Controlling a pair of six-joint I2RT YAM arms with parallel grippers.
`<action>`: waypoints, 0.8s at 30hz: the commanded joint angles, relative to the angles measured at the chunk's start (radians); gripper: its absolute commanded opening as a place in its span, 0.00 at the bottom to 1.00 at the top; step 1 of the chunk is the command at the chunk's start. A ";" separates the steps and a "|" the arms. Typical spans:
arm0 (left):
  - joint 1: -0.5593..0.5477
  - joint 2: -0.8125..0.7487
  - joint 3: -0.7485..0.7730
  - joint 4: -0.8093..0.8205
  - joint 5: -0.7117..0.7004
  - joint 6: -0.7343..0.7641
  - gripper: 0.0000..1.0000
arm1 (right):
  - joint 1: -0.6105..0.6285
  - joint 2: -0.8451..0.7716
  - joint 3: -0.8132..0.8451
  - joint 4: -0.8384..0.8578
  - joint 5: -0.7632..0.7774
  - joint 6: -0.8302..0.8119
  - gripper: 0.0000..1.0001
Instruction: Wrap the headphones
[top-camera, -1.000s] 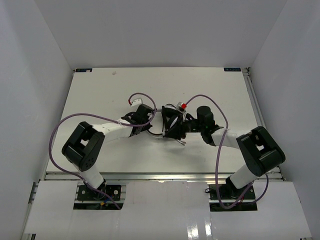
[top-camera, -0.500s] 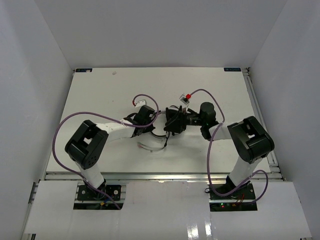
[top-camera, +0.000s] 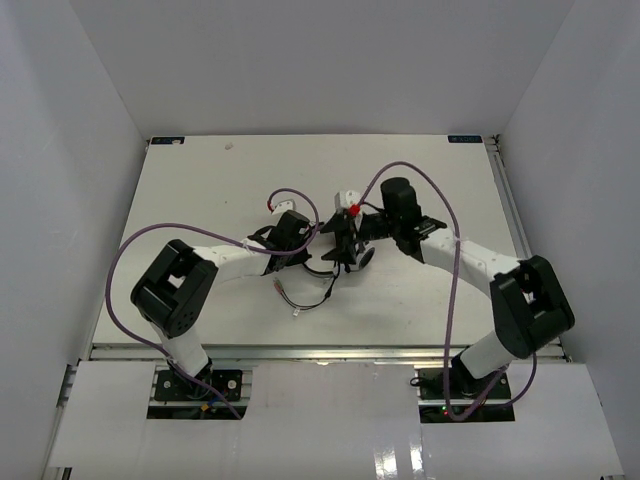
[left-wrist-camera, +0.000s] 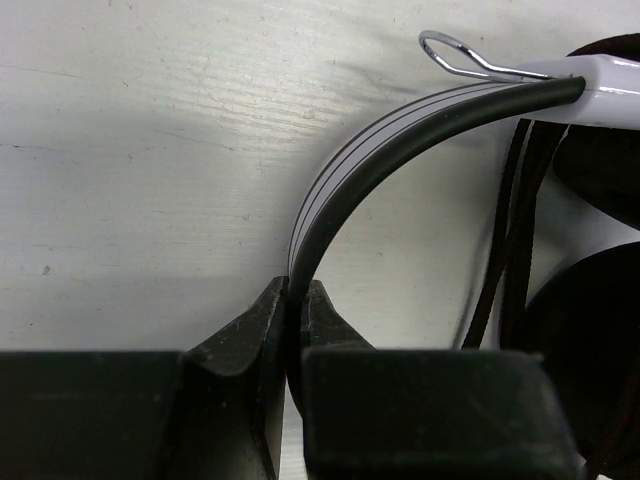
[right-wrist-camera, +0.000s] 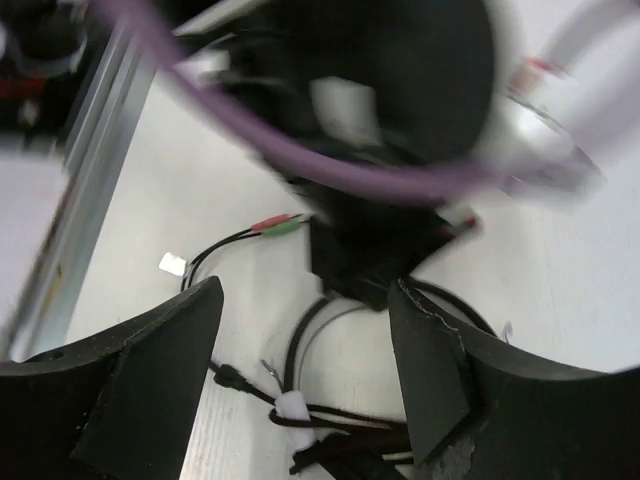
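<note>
Presently catalogued: one moment of a wrapping job.

Item: white-and-black over-ear headphones (top-camera: 349, 248) with round black earcups, lying mid-table on the white painted tabletop (top-camera: 200, 190), between the two arms.

Item: white headband with black inner lining (left-wrist-camera: 340, 190), arching up out of the jaws in the left wrist view.

Item: left gripper (left-wrist-camera: 297, 300), jaws pinched tight on that headband, steadying the set.

Item: right gripper (right-wrist-camera: 305, 305), fingers spread wide with nothing between them (only table and cord show through the gap), poised above the headphones.

Item: long thin black cord (top-camera: 312, 297), trailing loose in a loop on the table just in front of the headphones and ending in red and green wire tips (right-wrist-camera: 276, 224) near a small white tag (right-wrist-camera: 172, 263).

Step in hand, by my reading: the headband is anchored while the free arm goes for the cord. How much is already wound I cannot tell. The next move likely calls for the right gripper to descend on the slack cord, close on it, and carry it round the headband without tugging the set out of the left jaws.
</note>
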 joint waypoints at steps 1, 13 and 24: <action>-0.026 0.020 -0.013 -0.001 0.096 -0.011 0.00 | 0.168 -0.080 -0.107 -0.475 0.176 -0.762 0.74; -0.026 -0.007 -0.013 -0.001 0.111 -0.015 0.00 | 0.361 0.064 -0.158 -0.215 0.455 -0.648 0.68; -0.026 -0.011 -0.025 0.012 0.124 -0.016 0.00 | 0.422 0.209 -0.061 -0.243 0.478 -0.571 0.54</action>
